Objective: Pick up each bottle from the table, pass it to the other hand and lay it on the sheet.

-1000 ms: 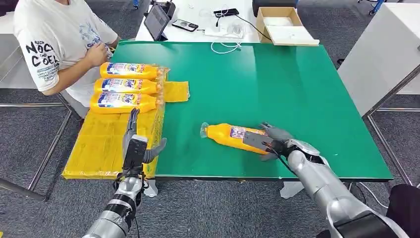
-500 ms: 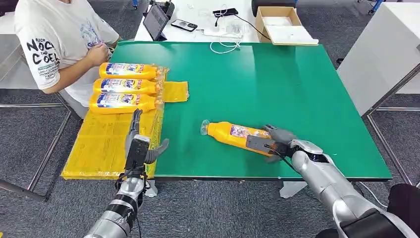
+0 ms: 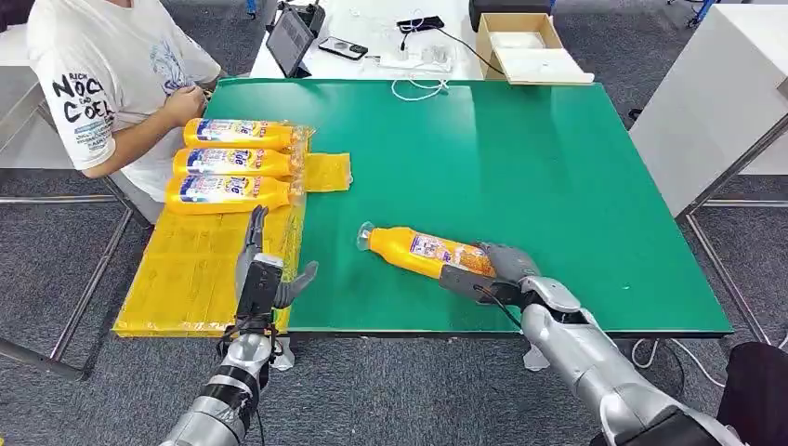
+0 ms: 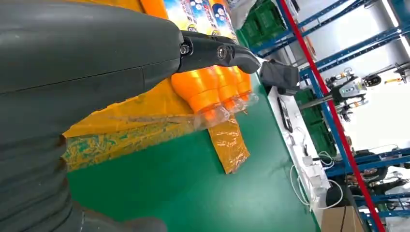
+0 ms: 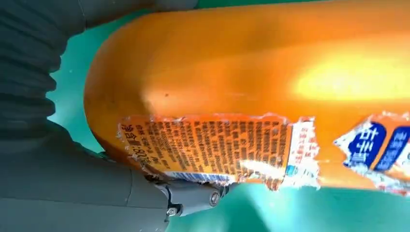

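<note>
Low over the green counter [image 3: 520, 158], the right hand [image 3: 492, 271] wraps its fingers around the base of a lying orange plastic bottle [image 3: 418, 251], label unreadable. Beside the yellow sheet [image 3: 195, 269], the left hand [image 3: 265, 274] stands upright, fingers apart.

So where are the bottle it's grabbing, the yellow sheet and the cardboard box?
bottle [image 3: 418, 249]: head view, on its label.
yellow sheet [image 3: 186, 269]: head view, bare part.
cardboard box [image 3: 548, 65]: head view, front flap.

Orange bottle [image 3: 423, 253] with a blue-and-white label; green tabletop [image 3: 520, 158]; yellow sheet [image 3: 200, 265]; dark grey right hand [image 3: 488, 271].
</note>
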You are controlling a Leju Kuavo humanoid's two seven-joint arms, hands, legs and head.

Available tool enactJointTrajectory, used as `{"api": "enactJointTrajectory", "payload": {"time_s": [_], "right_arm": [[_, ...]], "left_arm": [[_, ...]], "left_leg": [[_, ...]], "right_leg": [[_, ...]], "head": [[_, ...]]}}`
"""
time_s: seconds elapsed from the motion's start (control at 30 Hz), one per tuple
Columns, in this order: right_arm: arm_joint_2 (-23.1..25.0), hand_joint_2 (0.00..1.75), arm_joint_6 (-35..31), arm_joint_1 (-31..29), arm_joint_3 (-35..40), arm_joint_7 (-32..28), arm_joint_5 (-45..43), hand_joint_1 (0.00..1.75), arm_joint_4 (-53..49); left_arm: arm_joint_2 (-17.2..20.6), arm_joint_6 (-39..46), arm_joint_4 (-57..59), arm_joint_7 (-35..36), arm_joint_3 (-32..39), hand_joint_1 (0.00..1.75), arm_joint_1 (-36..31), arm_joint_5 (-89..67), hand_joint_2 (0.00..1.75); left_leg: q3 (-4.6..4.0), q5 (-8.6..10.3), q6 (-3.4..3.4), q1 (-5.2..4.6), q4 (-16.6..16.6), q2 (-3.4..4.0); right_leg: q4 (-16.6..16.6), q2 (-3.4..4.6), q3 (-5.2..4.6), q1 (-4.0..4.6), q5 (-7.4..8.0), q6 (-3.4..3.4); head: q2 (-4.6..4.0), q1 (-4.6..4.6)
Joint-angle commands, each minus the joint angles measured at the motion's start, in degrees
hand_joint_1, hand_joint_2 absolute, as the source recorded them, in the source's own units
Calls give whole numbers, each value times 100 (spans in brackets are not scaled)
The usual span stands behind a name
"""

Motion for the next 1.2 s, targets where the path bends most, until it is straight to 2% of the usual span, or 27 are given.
{"api": "enactJointTrajectory", "payload": {"time_s": [0.03, 0.13, 0.27, 0.33, 0.4, 0.5, 0.57, 0.6, 0.63, 0.73, 0.8, 1.0, 1.07, 1.13, 1.2], "right_arm": [[194, 175, -37, 285, -197, -59, 3, 175, 130], [343, 175, -451, 697, -671, -282, 30, 175, -391], [981, 175, -1881, 1823, -2065, -762, 116, 175, -2448], [1324, 175, -2343, 2224, -2554, -984, -1, 175, -3454], [1505, 175, -2624, 2436, -2858, -1194, -228, 175, -4039], [1586, 175, -2792, 2518, -3039, -1392, -411, 175, -4240], [1586, 175, -2792, 2518, -3039, -1392, -411, 175, -4240], [1586, 175, -2792, 2518, -3039, -1392, -411, 175, -4240], [1766, 175, -3199, 2561, -3281, -1893, -758, 175, -4275], [1855, 175, -3395, 2706, -3439, -2073, -929, 175, -4596], [1856, 175, -3497, 2778, -3499, -2169, -1008, 175, -4695], [1848, 175, -3462, 2773, -3506, -2165, -1071, 175, -4592], [1848, 175, -3462, 2773, -3506, -2165, -1071, 175, -4592], [1839, 175, -3452, 2755, -3487, -2182, -1062, 175, -4538], [1749, 175, -3240, 2753, -3331, -2288, -975, 175, -4354]], "left_arm": [[43, -6, 305, 27, -36, 0, -108, -13, 175], [17, -80, 184, 50, 2, 0, -40, -17, 175], [-81, -669, -245, 385, 70, 0, 245, 190, 175], [-126, -1089, -401, 593, 116, 0, 337, 479, 175], [-148, -1328, -492, 698, 137, 0, 368, 726, 175], [-146, -1443, -533, 758, 175, 0, 354, 898, 175], [-146, -1443, -533, 758, 175, 0, 354, 898, 175], [-146, -1443, -533, 758, 175, 0, 354, 898, 175], [-139, -1505, -484, 853, 241, 0, 336, 1095, 175], [-159, -1719, -371, 912, 314, 0, 345, 1427, 175], [-179, -2010, -396, 1015, 383, 0, 375, 1801, 175], [-154, -2350, -459, 1120, 379, 0, 404, 2084, 175], [-154, -2350, -459, 1120, 379, 0, 404, 2084, 175], [-150, -2420, -467, 1139, 373, 0, 411, 2149, 175], [-108, -3311, -531, 1385, 318, 0, 446, 2905, 175]], "left_leg": [[13, -2, 4, 1, -6, -5], [16, -3, 2, 2, -8, -4], [11, -6, -1, 4, -8, -1], [7, -9, -3, 4, -5, 6], [1, -21, -2, -1, 6, -4], [-51, -7, 0, 5, 3, -24], [-29, -18, 6, 4, 6, -31], [-49, -6, 4, 3, 1, -29], [-35, -16, 8, 3, 4, -23], [-55, -5, 2, 0, -1, -21], [-40, -11, 3, -4, 0, -27], [-45, -9, 2, -8, -2, -18], [-21, -20, 5, -9, -2, -15], [-46, -8, 3, -7, -2, -21], [-18, -21, 6, -7, -1, -13]], "right_leg": [[-10, -10, 18, 3, -3, -9], [-11, -9, 22, 4, -3, -11], [-10, -4, 17, 7, -5, -14], [-4, 2, 8, 8, -6, -15], [16, -7, 6, 6, -25, -24], [9, -15, -38, 11, -12, -12], [8, -28, -13, 12, -26, -18], [5, -19, -34, 9, -14, -11], [4, -17, -17, 10, -21, -15], [3, -13, -42, -5, -10, -12], [5, -22, -26, -5, -19, -19], [0, -10, -35, -4, -12, -14], [-1, -12, -11, -2, -22, -22], [-1, -15, -34, -4, -12, -13], [-2, -11, -7, -1, -21, -21]], "head": [[0, 0], [0, 0], [0, 0], [0, 0], [0, 0], [0, -4], [0, 0], [0, 0], [0, 0], [0, 0], [0, 0], [0, 0], [0, -2], [0, 0], [0, 0]]}}
